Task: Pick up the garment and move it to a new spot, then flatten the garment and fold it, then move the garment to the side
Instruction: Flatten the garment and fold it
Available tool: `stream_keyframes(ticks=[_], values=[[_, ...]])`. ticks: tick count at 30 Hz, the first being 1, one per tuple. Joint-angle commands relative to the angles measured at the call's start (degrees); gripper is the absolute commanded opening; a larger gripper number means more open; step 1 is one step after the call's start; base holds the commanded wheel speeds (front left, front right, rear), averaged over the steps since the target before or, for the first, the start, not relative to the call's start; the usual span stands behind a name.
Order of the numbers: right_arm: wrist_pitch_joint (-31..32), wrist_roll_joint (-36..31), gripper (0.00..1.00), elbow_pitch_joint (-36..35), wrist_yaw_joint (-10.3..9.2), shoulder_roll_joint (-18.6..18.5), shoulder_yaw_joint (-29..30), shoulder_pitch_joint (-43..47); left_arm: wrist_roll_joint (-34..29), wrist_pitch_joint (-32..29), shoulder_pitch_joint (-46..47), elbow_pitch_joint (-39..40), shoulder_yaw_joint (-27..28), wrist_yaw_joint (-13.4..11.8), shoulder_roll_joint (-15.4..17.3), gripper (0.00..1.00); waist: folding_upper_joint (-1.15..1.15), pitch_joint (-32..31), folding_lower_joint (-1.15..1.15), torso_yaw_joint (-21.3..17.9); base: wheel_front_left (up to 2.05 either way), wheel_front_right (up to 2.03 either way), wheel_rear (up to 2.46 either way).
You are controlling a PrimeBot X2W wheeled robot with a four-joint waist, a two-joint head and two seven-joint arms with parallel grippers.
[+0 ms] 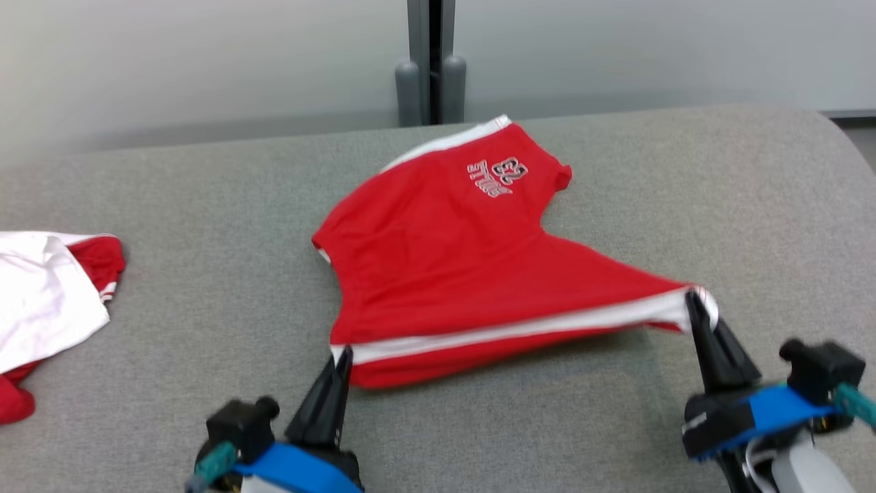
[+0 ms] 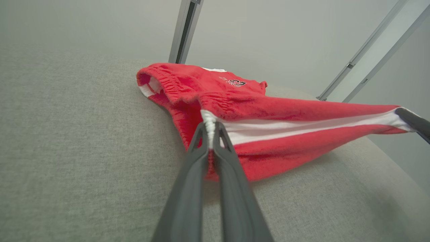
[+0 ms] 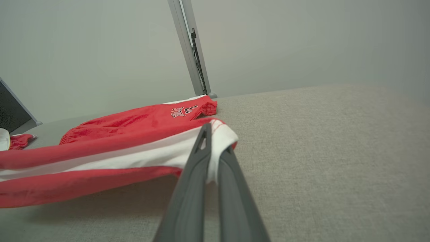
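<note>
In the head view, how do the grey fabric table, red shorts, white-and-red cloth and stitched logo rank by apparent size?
Largest to smallest:
1. grey fabric table
2. red white-striped shorts
3. white-and-red cloth, cut off at the left edge, so its true extent is unsure
4. stitched logo

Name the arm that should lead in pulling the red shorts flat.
Probably the right. The right gripper pinches the lifted striped corner of the shorts, with grey surface beyond it to draw towards. The left gripper holds its corner low, an anchor.

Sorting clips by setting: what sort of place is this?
Probably a lab test cell: grey fabric-covered table, plain pale wall panels with a grey metal post, a spare red-and-white garment lying aside.
</note>
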State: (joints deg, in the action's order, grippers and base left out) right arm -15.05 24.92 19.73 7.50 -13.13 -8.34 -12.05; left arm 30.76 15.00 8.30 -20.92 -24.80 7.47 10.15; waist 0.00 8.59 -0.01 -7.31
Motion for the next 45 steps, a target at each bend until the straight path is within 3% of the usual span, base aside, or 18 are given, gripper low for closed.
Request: stream_keyframes(ticks=[1,5,12,19,26,35,45], values=[[-0.2,0.5,0.00,-1.4,-0.02,0.4,1.0,3.8,-0.6,0.3,-3.2,0.9,1.8,0.0,-1.1,0.00,0.00,-1.5,0.01,-0.1,0.00,0.00,0.00],[-0.2,1.2,0.00,-4.3,-0.02,0.1,2.3,9.7,-1.8,0.3,-8.6,2.4,2.3,0.0,-2.7,0.00,0.00,-3.9,0.01,0.5,0.00,0.00,0.00],[-0.2,1.9,0.00,-9.0,-0.02,-2.3,2.6,14.1,-3.1,0.3,-12.3,5.8,2.7,0.0,-2.8,0.00,0.00,-5.4,0.01,1.6,0.00,0.00,0.00],[-0.2,1.7,0.00,-8.4,-0.02,-4.6,2.1,5.9,-3.5,0.3,-5.8,9.8,2.0,0.0,-3.3,0.00,0.00,-1.0,0.01,4.0,0.00,0.00,0.00],[3.2,-0.4,0.00,-0.4,-0.01,-5.5,-1.4,-11.6,-1.4,0.3,5.5,6.6,2.1,0.0,-5.1,0.00,0.00,5.8,0.01,6.9,0.00,0.00,0.00],[5.0,-5.4,0.00,15.6,-0.01,-3.9,-4.7,-32.2,0.0,0.2,17.0,0.7,2.3,0.0,-6.5,0.00,0.00,14.3,0.01,9.9,0.00,0.00,0.00],[3.9,-11.0,0.00,29.8,-0.02,-4.0,-4.9,-47.7,0.0,0.2,26.1,-3.6,1.1,0.0,-7.2,0.00,0.00,21.3,0.01,12.6,0.00,0.00,0.00]])
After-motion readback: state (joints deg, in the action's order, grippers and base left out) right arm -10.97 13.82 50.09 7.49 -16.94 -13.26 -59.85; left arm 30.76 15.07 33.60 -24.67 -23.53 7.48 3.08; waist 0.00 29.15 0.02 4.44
